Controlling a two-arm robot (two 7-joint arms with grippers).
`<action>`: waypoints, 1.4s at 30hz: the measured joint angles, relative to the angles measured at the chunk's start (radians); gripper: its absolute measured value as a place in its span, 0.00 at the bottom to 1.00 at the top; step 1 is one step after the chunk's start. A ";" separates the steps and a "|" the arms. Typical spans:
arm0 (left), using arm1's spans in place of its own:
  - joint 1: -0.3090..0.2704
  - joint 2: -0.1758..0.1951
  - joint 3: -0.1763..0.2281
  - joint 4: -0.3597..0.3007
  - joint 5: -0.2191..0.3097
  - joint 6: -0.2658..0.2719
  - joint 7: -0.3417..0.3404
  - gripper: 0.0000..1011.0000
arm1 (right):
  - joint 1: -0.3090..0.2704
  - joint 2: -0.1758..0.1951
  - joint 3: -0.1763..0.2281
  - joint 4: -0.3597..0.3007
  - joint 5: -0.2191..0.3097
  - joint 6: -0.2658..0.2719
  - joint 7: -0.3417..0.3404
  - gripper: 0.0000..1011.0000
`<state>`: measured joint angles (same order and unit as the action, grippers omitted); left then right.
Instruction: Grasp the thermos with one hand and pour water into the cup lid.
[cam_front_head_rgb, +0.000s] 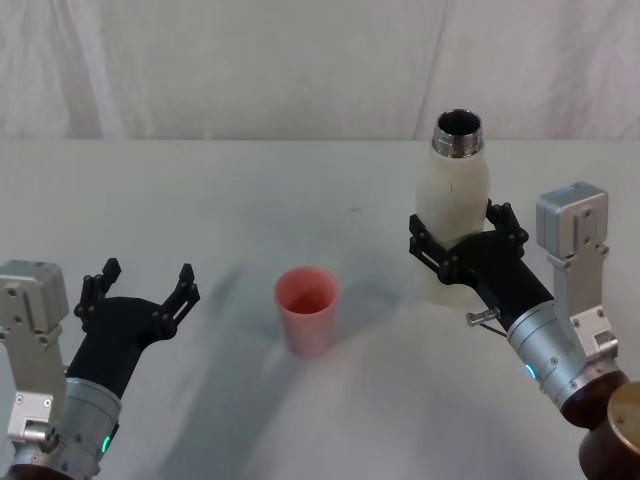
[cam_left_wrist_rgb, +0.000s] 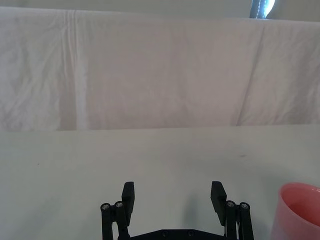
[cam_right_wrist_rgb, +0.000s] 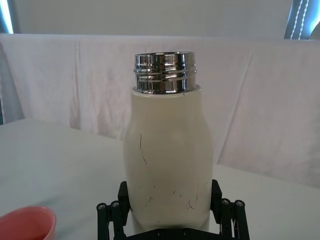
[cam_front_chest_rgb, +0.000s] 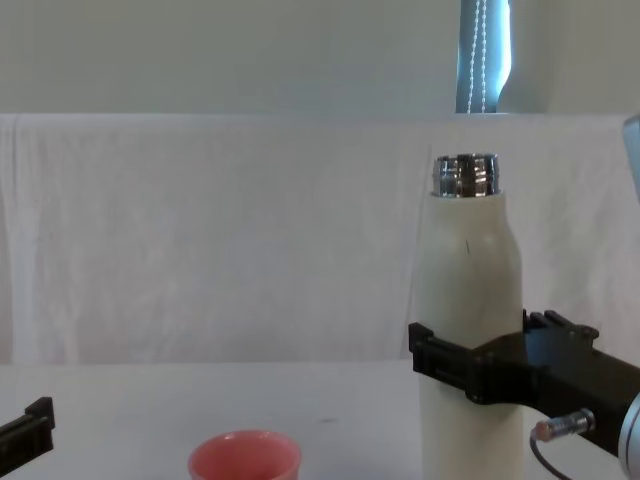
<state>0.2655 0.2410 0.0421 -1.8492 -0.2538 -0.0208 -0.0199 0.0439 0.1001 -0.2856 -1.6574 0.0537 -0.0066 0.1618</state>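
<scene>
The thermos (cam_front_head_rgb: 452, 190) (cam_right_wrist_rgb: 167, 140) (cam_front_chest_rgb: 467, 260) is a tall cream-white bottle with an open chrome neck. It is upright on the right side of the table. My right gripper (cam_front_head_rgb: 460, 222) (cam_right_wrist_rgb: 170, 192) (cam_front_chest_rgb: 480, 340) is shut on its lower body, one black finger pressed against each side. The cup lid (cam_front_head_rgb: 306, 300) (cam_left_wrist_rgb: 300, 210) (cam_right_wrist_rgb: 25, 222) (cam_front_chest_rgb: 245, 455) is a small pink cup, upright at the table's centre, left of the thermos. At the near left, my left gripper (cam_front_head_rgb: 148, 275) (cam_left_wrist_rgb: 172, 192) hangs open and holds nothing, a little left of the cup lid.
The table top is bare and white, and a white draped backdrop (cam_front_chest_rgb: 200, 230) stands behind it. A brown and brass round part (cam_front_head_rgb: 615, 430) sits at the near right corner by my right arm. Bare table lies between the cup lid and the thermos.
</scene>
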 joint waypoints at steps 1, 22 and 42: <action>0.000 0.000 0.000 0.000 0.000 0.000 0.000 0.99 | 0.000 0.000 0.000 -0.002 -0.001 0.000 0.000 0.95; 0.000 0.000 0.000 0.000 0.000 0.000 0.000 0.99 | 0.012 0.013 -0.021 -0.021 -0.057 0.018 0.002 0.95; 0.000 0.000 0.000 0.000 0.000 0.000 0.000 0.99 | 0.032 0.038 -0.095 -0.007 -0.363 0.005 -0.088 0.95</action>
<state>0.2655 0.2410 0.0422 -1.8492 -0.2539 -0.0208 -0.0199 0.0764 0.1377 -0.3802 -1.6649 -0.3096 -0.0021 0.0739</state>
